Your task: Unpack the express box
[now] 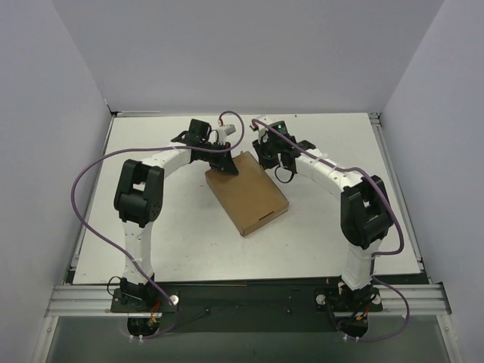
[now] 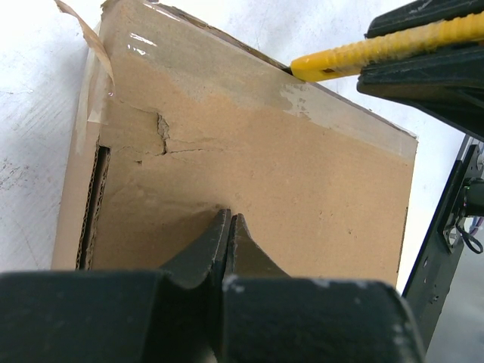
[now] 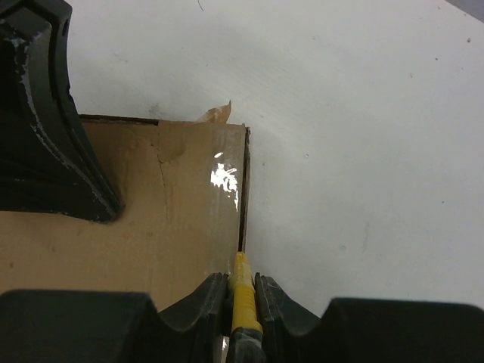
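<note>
White tabletop (image 1: 174, 242) fills the enclosure, with both arm bases bolted along its near edge. Just beyond them, around the middle of the surface, lies the express box (image 1: 249, 193), flat, its lid down. Its long axis runs on a diagonal: one short end points toward the near right, the other toward the far left, so one corner faces the bases.

Both arms reach in over the far part of the box. The left gripper (image 2: 228, 218) is clenched with nothing between its fingers, and its joined tips rest on the brown top panel near the far-left end. Beside them the outer paper layer is cracked and torn (image 2: 162, 132), and a loose strip of tape (image 2: 83, 30) curls up off the corner.

The right gripper (image 3: 242, 281) is clamped on a yellow utility knife (image 3: 241, 299), which points away from the wrist. The knife's tip sits at the seam along the box's far-right long edge, where glossy tape (image 3: 223, 178) covers the lid.

Behind everything stand plain grey walls (image 1: 242, 53).
</note>
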Available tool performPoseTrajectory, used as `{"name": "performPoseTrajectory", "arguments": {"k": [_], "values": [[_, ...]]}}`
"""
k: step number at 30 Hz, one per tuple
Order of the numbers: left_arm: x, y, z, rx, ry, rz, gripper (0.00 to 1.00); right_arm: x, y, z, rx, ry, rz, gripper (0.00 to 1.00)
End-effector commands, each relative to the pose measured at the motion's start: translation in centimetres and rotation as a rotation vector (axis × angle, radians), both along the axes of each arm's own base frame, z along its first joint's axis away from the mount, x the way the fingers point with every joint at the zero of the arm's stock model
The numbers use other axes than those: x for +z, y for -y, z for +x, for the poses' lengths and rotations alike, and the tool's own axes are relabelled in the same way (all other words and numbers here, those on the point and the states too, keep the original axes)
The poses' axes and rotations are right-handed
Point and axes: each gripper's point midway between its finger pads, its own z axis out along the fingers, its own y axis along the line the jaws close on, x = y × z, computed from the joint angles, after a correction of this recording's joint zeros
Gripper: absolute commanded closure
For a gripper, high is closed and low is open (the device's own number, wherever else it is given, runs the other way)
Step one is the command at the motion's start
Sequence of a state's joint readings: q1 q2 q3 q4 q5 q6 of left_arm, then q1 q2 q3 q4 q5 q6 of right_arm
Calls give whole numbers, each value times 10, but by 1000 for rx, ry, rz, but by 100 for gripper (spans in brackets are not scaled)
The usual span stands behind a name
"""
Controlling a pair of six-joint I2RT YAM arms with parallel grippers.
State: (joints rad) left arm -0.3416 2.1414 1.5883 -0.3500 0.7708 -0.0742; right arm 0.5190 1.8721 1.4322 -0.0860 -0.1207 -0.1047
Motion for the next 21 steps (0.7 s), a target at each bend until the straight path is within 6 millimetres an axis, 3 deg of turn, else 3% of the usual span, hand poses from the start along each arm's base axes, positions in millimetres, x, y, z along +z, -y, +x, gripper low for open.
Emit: {"name": "performPoseTrajectory", "arguments": {"k": [1,21], "values": [[-27,-10,15,51,40,110,100,9,4,-31,7,-73,-10,100],[-35,-14,19,66,61,164,100,13,22,-63,-19,-115,-46,100]]}}
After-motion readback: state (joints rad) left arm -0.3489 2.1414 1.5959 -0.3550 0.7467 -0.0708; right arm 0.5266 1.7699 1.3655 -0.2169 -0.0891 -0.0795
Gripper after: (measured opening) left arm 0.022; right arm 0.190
